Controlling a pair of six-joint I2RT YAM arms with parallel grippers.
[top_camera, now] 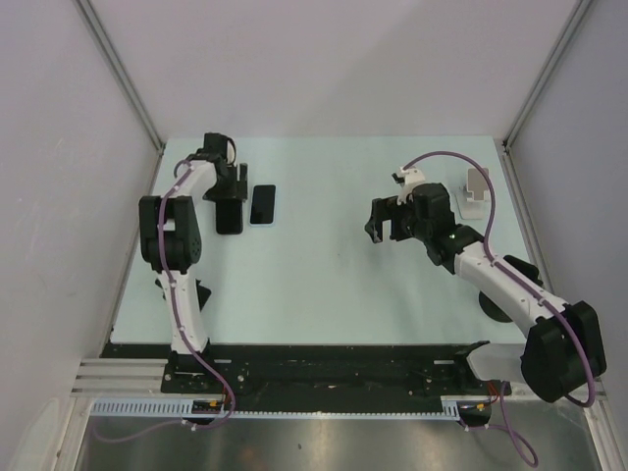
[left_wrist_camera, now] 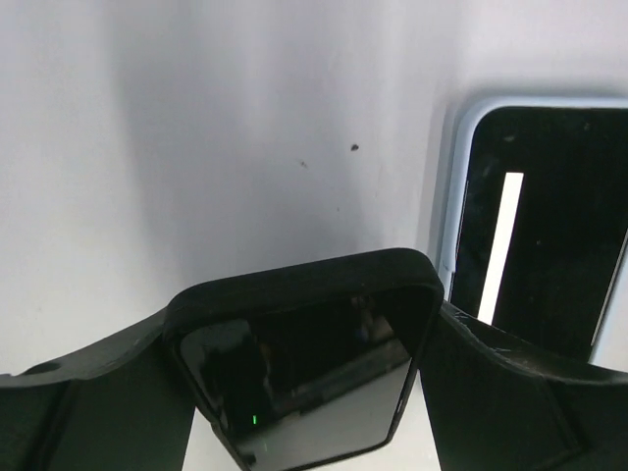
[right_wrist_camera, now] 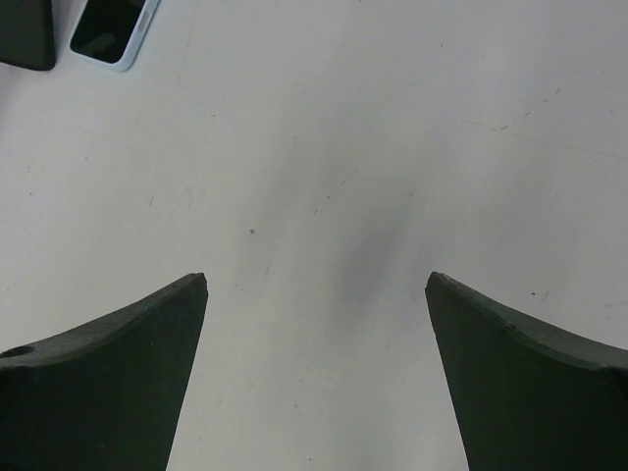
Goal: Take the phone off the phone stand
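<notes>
A phone in a black case (top_camera: 229,216) is at the far left of the table. My left gripper (top_camera: 228,194) is shut on it. In the left wrist view the phone (left_wrist_camera: 304,392) fills the gap of the left gripper (left_wrist_camera: 304,319), and both fingers press its side edges. The grey-white phone stand (top_camera: 477,188) stands empty at the far right. My right gripper (top_camera: 388,224) hangs open and empty over bare table left of the stand. In the right wrist view the right gripper (right_wrist_camera: 316,280) holds nothing.
A second phone in a pale case (top_camera: 262,204) lies flat, screen up, just right of the black phone. It also shows in the left wrist view (left_wrist_camera: 535,226) and in the right wrist view (right_wrist_camera: 110,27). Grey walls enclose the table on three sides.
</notes>
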